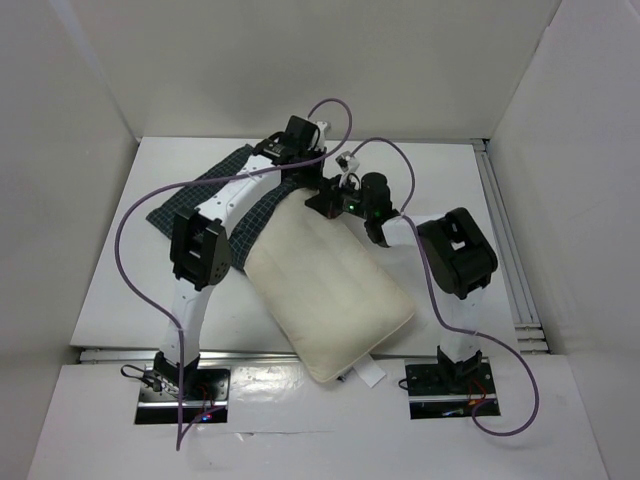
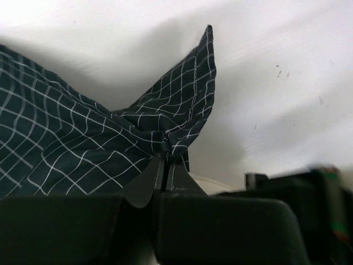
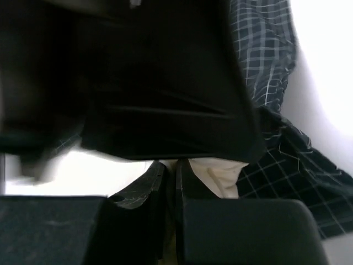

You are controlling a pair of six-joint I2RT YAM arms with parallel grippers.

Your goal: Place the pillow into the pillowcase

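Pillow (image 1: 330, 295), plump cream fabric, should squash easily: grab its far edge. My left claw (image 2: 165, 157) pinches dark checked cloth pillowcase (image 2: 66, 143); right claw (image 3: 175, 171) barely parted.

No legible text, white tag (image 1: 371, 376) on the pillow (image 1: 325, 300) too small to read

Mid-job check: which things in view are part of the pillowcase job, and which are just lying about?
Job: pillow; pillowcase, pinched by left gripper; right gripper at the pillow's far end.
Lying about: purple cables; metal rails on the right.
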